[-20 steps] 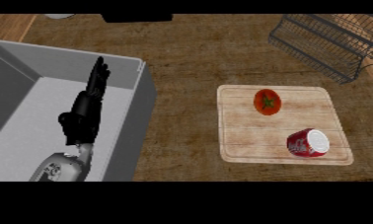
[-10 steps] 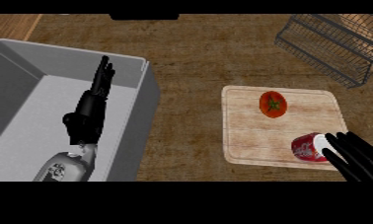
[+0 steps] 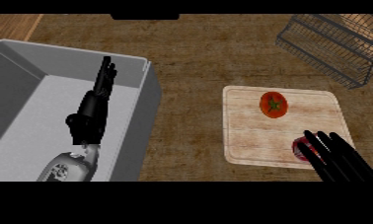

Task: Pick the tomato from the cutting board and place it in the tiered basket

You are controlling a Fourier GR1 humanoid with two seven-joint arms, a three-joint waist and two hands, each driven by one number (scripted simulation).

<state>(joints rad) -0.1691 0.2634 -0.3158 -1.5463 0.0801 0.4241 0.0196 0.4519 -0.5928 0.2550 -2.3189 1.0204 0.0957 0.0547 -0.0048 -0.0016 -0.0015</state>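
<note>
A red tomato with a green stem lies on the upper part of the light wooden cutting board. The dark wire tiered basket stands at the top right corner. My right hand comes in from the lower right with its fingers straight, open, over the board's near right corner and well short of the tomato. It partly hides a red and white object on the board. My left hand rests open over the sink at the left, fingers pointing away.
A grey sink basin fills the left side, its right wall close to the board. Brown wooden counter lies between sink, board and basket.
My right hand has come into view from the lower right and moved up over the board's near corner, covering part of the red and white object. The left hand stays put.
</note>
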